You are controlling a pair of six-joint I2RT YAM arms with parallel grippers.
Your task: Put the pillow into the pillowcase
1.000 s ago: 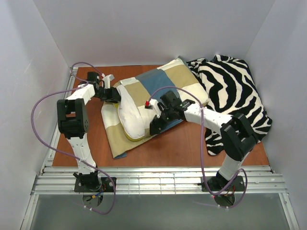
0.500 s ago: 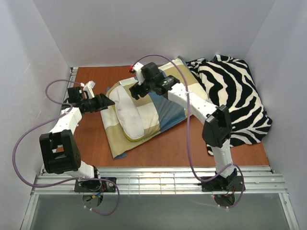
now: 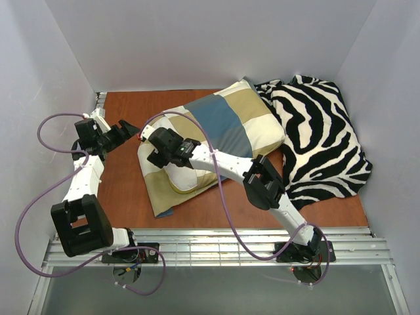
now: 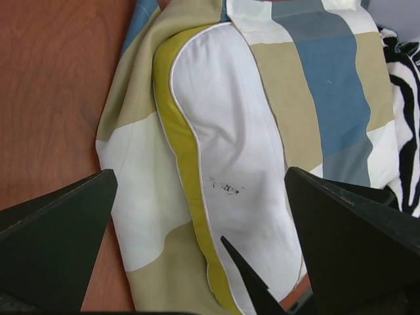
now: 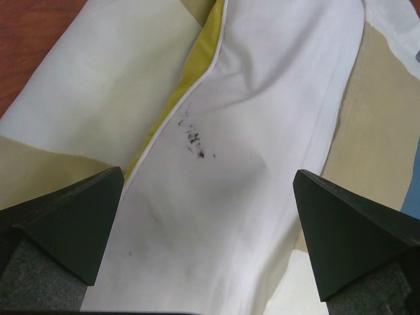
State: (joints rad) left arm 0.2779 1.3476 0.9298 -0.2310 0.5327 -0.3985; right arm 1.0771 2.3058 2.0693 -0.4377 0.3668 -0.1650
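Observation:
The pillowcase [image 3: 220,118], in blue, tan and cream checks, lies across the middle of the table. The white pillow [image 3: 184,178] with its yellow edge sticks out of the pillowcase's near left end; the rest is inside. My left gripper [image 3: 128,131] is open, off the cloth to its left, holding nothing. In the left wrist view the pillow [image 4: 230,151] and pillowcase [image 4: 321,79] lie ahead of the left gripper [image 4: 203,262]. My right gripper [image 3: 159,152] hovers open over the pillow's exposed end. In the right wrist view the right gripper [image 5: 207,243] has the pillow [image 5: 262,131] below its wide jaws.
A black-and-white zebra-striped cloth [image 3: 321,138] lies heaped at the right, against the pillowcase's far right corner. The brown table [image 3: 223,200] is walled in by white panels on three sides. A metal rail [image 3: 216,249] runs along the near edge.
The left gripper has let go of the cloth, opened and drawn back to the left. The right arm has swung from the pillowcase's middle to over the pillow's exposed end.

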